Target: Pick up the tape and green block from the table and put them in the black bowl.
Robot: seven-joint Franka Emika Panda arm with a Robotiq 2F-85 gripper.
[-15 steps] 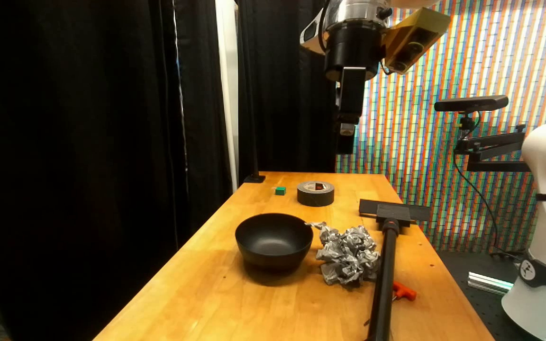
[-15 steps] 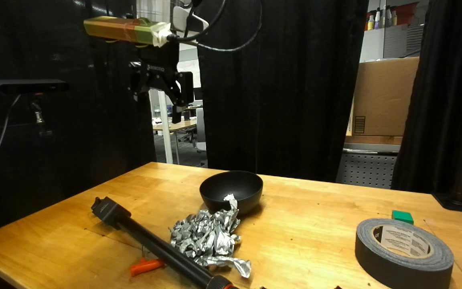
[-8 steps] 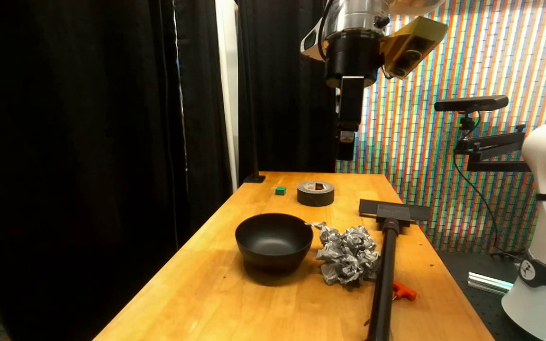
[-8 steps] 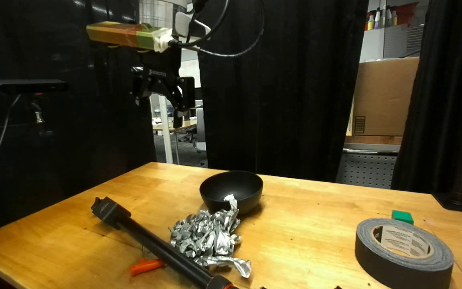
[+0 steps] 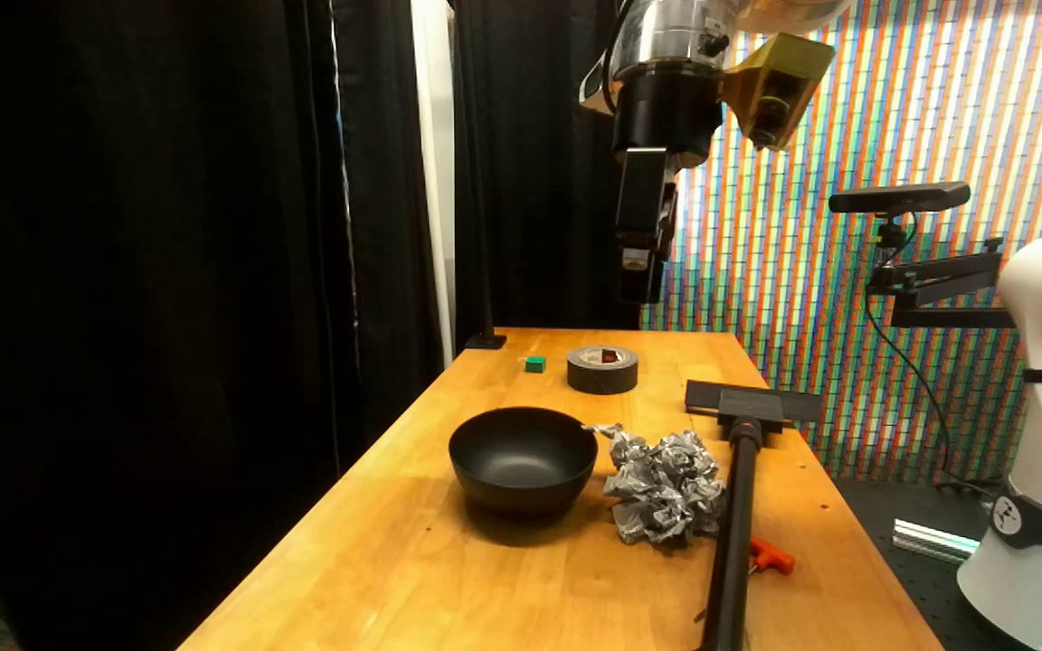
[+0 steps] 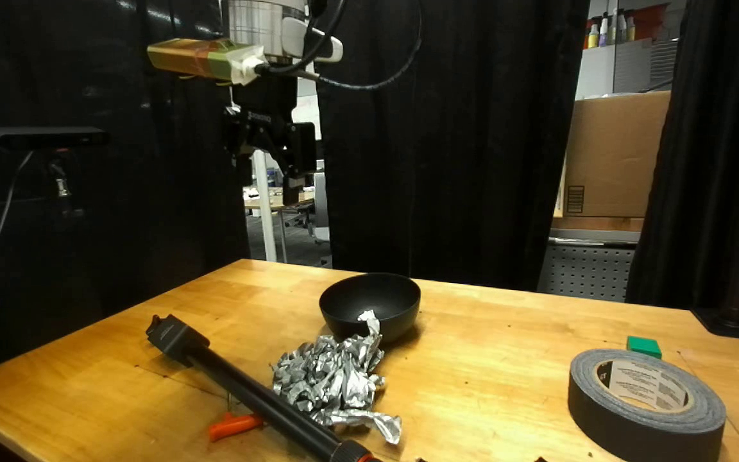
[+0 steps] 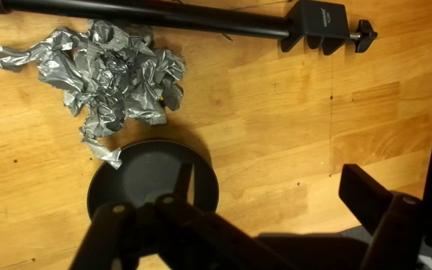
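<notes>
A roll of dark grey tape (image 5: 602, 378) lies flat on the wooden table; it also shows in an exterior view (image 6: 648, 431). The small green block (image 5: 535, 364) sits close to the tape, partly behind it in an exterior view (image 6: 644, 346). The black bowl (image 5: 523, 466) stands upright and looks empty in both exterior views (image 6: 373, 298). It also shows in the wrist view (image 7: 144, 182), partly hidden by a finger. My gripper (image 7: 270, 174) is open and empty, high above the table near the bowl's end (image 6: 268, 186). Tape and block are out of the wrist view.
Crumpled silver foil-like material (image 7: 118, 77) lies against the bowl, one strip over its rim. A black pole with a clamp (image 6: 260, 398) lies beside it. An orange-handled tool (image 6: 235, 427) is partly under the pole. A black post base (image 6: 734, 324) stands at the table edge.
My gripper first came down a little. It then shifted slightly toward the bowl's side and turned a little about its axis. It stays open. The objects on the table have not moved.
</notes>
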